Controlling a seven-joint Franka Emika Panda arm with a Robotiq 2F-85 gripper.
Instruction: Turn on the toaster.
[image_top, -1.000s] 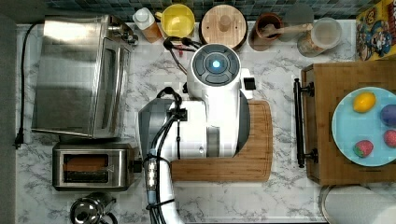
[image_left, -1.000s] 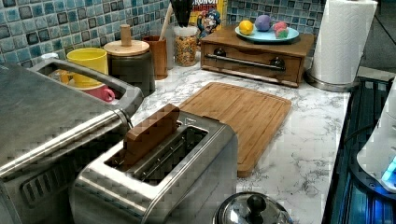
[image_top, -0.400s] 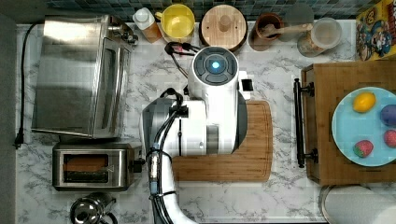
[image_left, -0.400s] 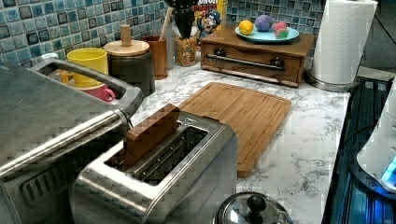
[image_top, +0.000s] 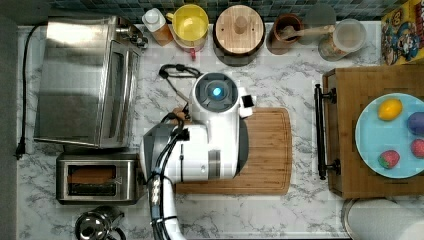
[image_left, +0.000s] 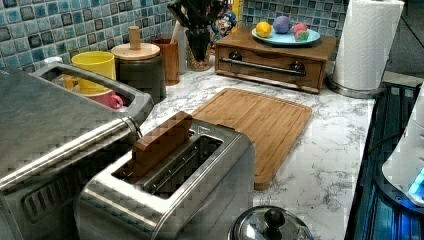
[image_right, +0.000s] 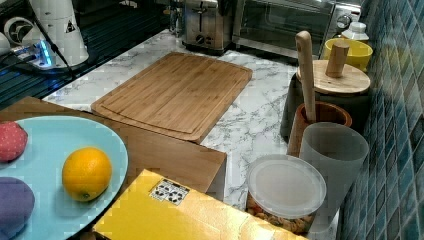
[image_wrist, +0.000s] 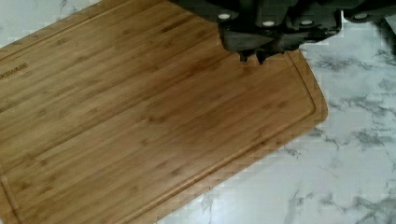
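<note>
Gripper (image_wrist: 252, 57) closed above cutting board (image_wrist: 140, 116).

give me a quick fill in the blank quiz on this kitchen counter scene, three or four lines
1. The slice standing in the toaster is made of ____.
2. In the wrist view the gripper hangs over the bamboo ____.
3. The mug by the tiled wall is ____.
4. The fruit lies on a ____ plate.

Missing words: wood; cutting board; yellow; blue
</note>
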